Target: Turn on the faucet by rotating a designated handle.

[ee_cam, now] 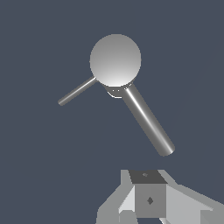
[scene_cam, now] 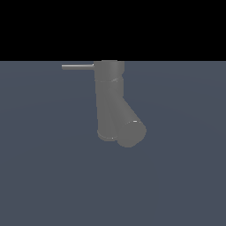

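standing on a flat slate-blue floor (scene_cam: 44, 176) under a black backdrop, the faucet (scene_cam: 110, 101) sits mid-scene, its handle (scene_cam: 77, 66) jutting toward the exterior view's left. the gripper (ee_cam: 148, 210) hangs apart from it; whether its fingers are apart, i cannot tell.

A flat slate-blue floor (scene_cam: 44, 176) carries everything (plain, unmarked). The dark-grey faucet (scene_cam: 110, 101) stands directly on it, ahead of the gripper (ee_cam: 148, 205), not touching.
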Tool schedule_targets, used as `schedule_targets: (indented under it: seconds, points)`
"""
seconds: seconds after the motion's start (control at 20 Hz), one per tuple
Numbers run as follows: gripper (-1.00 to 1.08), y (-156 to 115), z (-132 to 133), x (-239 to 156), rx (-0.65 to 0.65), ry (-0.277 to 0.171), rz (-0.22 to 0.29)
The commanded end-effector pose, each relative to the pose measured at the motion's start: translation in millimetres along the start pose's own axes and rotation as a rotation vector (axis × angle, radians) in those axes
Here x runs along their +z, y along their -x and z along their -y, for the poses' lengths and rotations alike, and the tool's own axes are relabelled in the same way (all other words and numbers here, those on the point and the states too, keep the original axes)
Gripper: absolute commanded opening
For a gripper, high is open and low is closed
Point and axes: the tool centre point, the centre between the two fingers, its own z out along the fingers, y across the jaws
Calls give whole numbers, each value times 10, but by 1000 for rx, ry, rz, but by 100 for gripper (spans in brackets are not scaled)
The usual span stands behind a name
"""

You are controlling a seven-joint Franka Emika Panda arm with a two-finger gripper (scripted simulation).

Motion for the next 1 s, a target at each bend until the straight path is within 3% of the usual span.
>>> schedule_targets:
  seconds: [0.0, 0.95]
  points:
    - [-100, -91, 93, 81, 60, -4, 5]
    - [-100, -681, 772, 827, 522, 9, 8]
